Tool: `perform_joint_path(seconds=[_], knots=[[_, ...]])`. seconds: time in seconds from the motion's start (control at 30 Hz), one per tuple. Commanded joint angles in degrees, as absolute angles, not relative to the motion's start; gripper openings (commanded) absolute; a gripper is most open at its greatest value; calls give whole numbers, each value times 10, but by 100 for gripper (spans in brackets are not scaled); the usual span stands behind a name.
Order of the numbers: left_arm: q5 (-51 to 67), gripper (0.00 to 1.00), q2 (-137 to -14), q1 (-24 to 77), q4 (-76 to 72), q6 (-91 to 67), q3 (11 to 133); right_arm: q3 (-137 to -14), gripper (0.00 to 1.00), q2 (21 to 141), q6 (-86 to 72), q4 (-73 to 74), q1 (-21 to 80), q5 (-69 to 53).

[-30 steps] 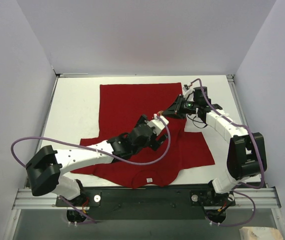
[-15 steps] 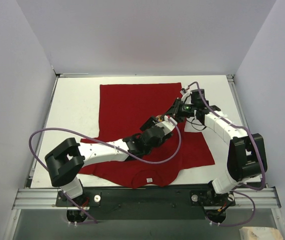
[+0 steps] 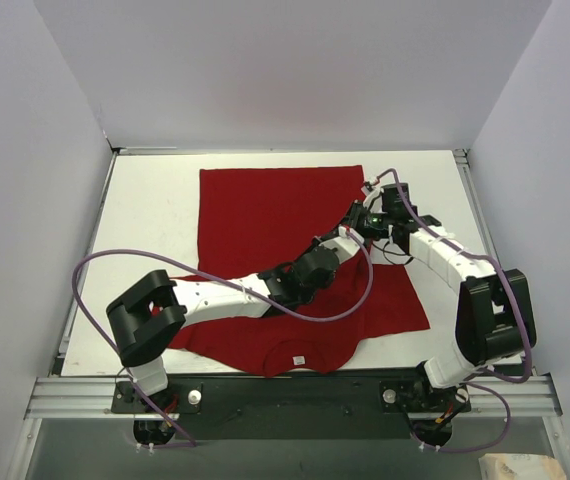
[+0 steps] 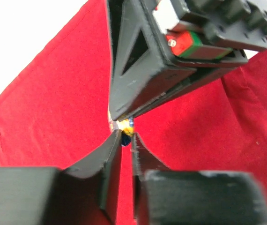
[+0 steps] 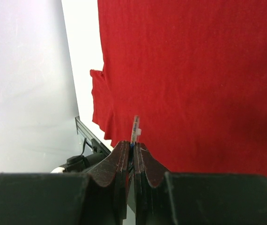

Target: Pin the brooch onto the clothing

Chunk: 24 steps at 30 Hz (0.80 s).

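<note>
**Right gripper clamping the brooch over the red shirt**

The right gripper (image 3: pixel 357 222) and the left gripper (image 3: pixel 341 240) are sitting tip to tip just right of centre in the top view. They are hanging over the right part of the T-shirt (image 3: pixel 255 210), soft red fabric lying spread on the smooth white table (image 3: pixel 150 210). Its small white label (image 3: pixel 298 359) is showing at the bottom edge. The brooch is too small to make out here.

In the left wrist view, the left gripper (image 4: pixel 125 139) is showing two curved matte-black fingers drawn close, with a narrow slit between them. Whether they are pinching anything cannot be told. Just above their tips, the brooch (image 4: pixel 125 125) is appearing as a tiny yellowish spot with a blue fleck. It is sitting at the point of the right gripper's angular black fingers, which are slanting in from the upper right.

In the right wrist view, the right gripper (image 5: pixel 133 146) is pressing its dark fingers together on the brooch (image 5: pixel 134 127). The brooch is showing edge-on as a thin sliver standing out of the tips at lower centre.
</note>
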State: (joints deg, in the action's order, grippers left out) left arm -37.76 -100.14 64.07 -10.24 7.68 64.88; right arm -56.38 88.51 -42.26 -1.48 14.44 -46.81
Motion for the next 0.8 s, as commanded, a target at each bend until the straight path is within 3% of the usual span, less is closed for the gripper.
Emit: perform_joint_path(seconds=[0.0,0.07,0.2,0.33,0.4,0.47,0.77], knots=[[-393,14,-1008,632,-120,74,671,-556,0,853,-439,-31,153,-489],[-390,0,-1007,628,-121,70,668,-559,0,859,-441,-30,154,-493],[-370,0,-994,618,-130,50,653,-558,0,860,-448,-43,156,-498],[-334,0,-957,596,-141,18,629,-557,10,848,-450,-49,156,-490],[-308,0,-938,581,-151,3,603,-555,28,839,-447,-51,155,-482],[-280,0,-910,564,-149,-23,586,-557,39,829,-448,-54,155,-476],[0,0,-779,433,-157,-145,504,-570,76,781,-445,-125,141,-494]])
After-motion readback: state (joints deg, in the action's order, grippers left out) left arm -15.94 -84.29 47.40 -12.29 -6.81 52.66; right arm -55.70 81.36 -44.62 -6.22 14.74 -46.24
